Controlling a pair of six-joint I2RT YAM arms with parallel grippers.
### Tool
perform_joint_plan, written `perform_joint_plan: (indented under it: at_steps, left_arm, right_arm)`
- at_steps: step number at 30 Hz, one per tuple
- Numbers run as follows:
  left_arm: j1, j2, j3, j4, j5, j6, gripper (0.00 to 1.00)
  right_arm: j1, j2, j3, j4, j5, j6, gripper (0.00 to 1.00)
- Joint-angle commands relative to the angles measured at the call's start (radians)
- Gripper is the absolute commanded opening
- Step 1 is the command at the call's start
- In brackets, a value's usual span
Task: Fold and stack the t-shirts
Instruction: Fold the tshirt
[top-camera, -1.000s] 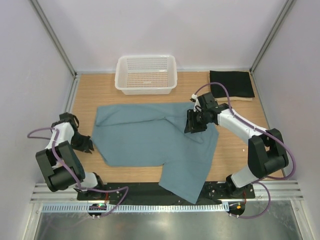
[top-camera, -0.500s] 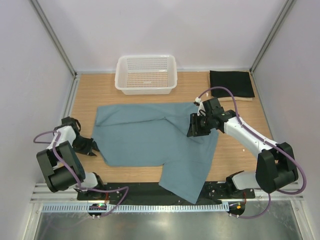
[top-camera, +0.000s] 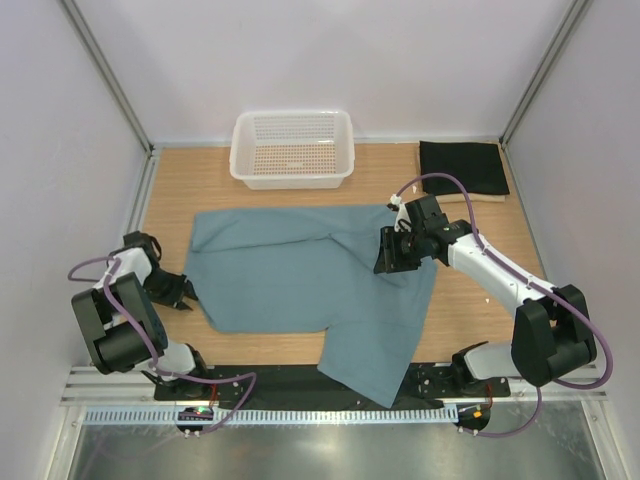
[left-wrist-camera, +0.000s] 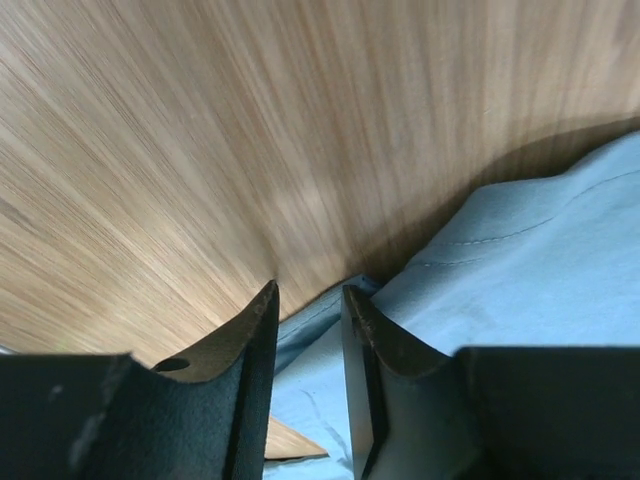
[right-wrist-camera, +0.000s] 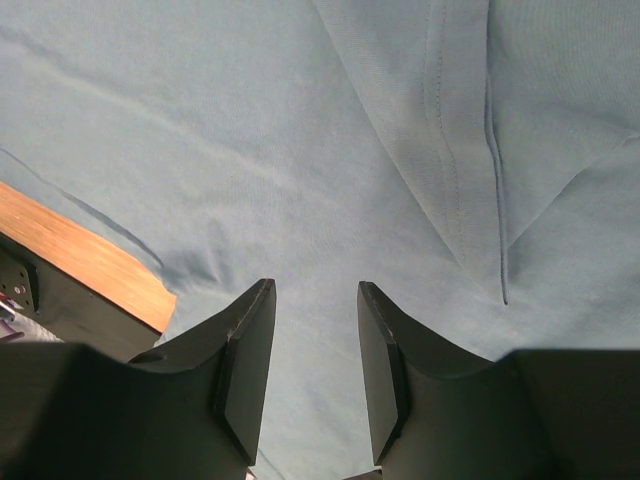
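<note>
The teal-blue t-shirt lies spread across the middle of the table, with one end hanging over the front edge. The black t-shirt lies folded at the back right on the cream-beige one, of which only a thin edge shows. My left gripper is low at the teal shirt's left edge. In the left wrist view its jaws stand narrowly apart with the shirt's hem showing between the tips. My right gripper is open over the shirt's right part and holds nothing; the right wrist view shows mostly teal cloth below it.
A white mesh basket stands empty at the back centre. Bare wooden table lies left of the shirt and around my left gripper. The black base rail runs along the front edge. Walls enclose three sides.
My left gripper has stayed at the teal shirt's left edge. My right arm shifted slightly right and to the front a second ago, then held still over the shirt.
</note>
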Motion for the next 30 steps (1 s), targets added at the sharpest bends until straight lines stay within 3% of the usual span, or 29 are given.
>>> perform_joint_plan:
  at_steps: [1,13,14,15,16,19,21,24,26,30]
  left_arm:
    - [0.002,-0.016,0.041,0.015,-0.047,0.029,0.35]
    - [-0.035,0.072,0.016,0.069,-0.044,0.026,0.30]
    - [-0.039,0.069,0.021,0.049,-0.055,0.029,0.27]
    - [-0.041,0.070,0.035,0.033,-0.093,0.030,0.09]
    - [-0.041,0.072,0.049,0.004,-0.174,0.027,0.00]
    - [-0.041,0.064,0.101,-0.154,-0.317,-0.019,0.00]
    - [-0.042,-0.018,0.112,-0.212,-0.336,-0.036,0.00]
    - [-0.045,-0.156,0.080,-0.135,-0.209,-0.011,0.00]
    - [-0.056,-0.154,0.067,-0.063,-0.042,0.013,0.00]
    - [-0.075,-0.109,0.056,0.006,0.063,0.015,0.00]
  right_arm:
    - [0.001,-0.006,0.016,0.023,-0.014,-0.008,0.44]
    - [0.001,-0.009,0.013,0.025,-0.023,-0.011,0.42]
    - [0.001,-0.009,0.013,0.025,-0.022,-0.011,0.42]
    - [0.001,-0.011,0.013,0.023,-0.022,-0.011,0.42]
    - [0.003,-0.011,0.013,0.025,-0.022,-0.013,0.42]
    - [0.001,-0.012,0.013,0.023,-0.020,-0.013,0.42]
    - [0.000,-0.014,0.007,0.026,-0.020,-0.014,0.41]
    - [0.001,-0.015,0.006,0.025,-0.017,-0.018,0.41]
    - [0.001,-0.015,0.007,0.023,-0.017,-0.021,0.41]
    - [0.000,-0.011,0.004,0.023,-0.022,-0.022,0.40]
